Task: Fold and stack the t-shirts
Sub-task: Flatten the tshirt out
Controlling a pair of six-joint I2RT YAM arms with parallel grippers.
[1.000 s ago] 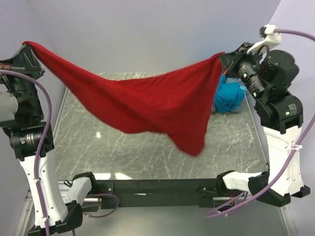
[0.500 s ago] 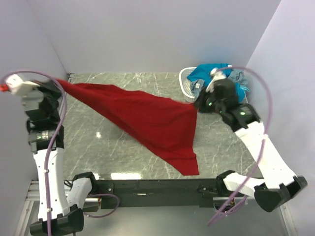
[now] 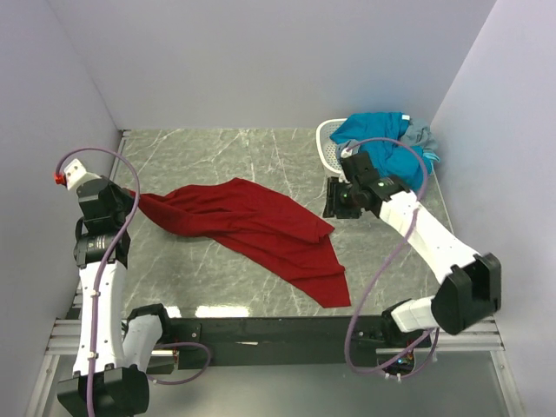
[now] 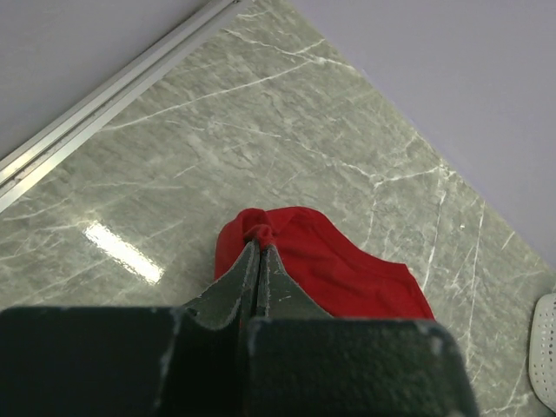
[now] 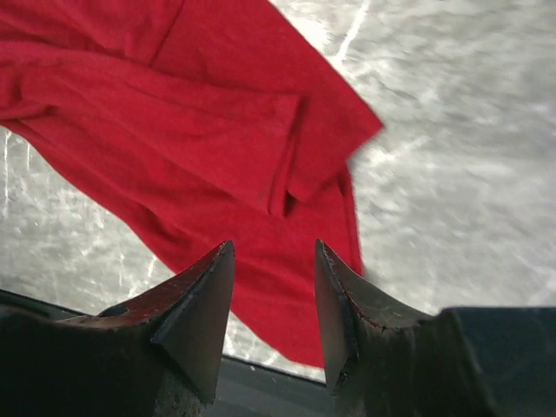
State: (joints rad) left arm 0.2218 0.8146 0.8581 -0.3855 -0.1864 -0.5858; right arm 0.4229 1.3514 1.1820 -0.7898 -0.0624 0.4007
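Note:
The dark red t-shirt (image 3: 252, 221) lies crumpled and stretched slantwise across the marble table, its lower end near the front edge. My left gripper (image 3: 130, 201) is raised at the shirt's left end. In the left wrist view that gripper (image 4: 260, 245) is shut on a bunched corner of the red t-shirt (image 4: 339, 274). My right gripper (image 3: 334, 201) hovers just off the shirt's right edge. The right wrist view shows this gripper (image 5: 274, 252) open and empty, the red t-shirt (image 5: 174, 130) below it. A teal t-shirt (image 3: 382, 143) and a grey one (image 3: 424, 135) are heaped at the back right.
A white perforated basket (image 3: 327, 144) sits under the teal and grey heap at the back right; its rim (image 4: 546, 347) shows in the left wrist view. Grey walls close in the left, back and right sides. A black rail (image 3: 278, 328) runs along the front edge.
The red t-shirt, earlier stretched in the air between both grippers, has come down onto the table. The right gripper has opened and let go of its corner. The left gripper still holds its corner.

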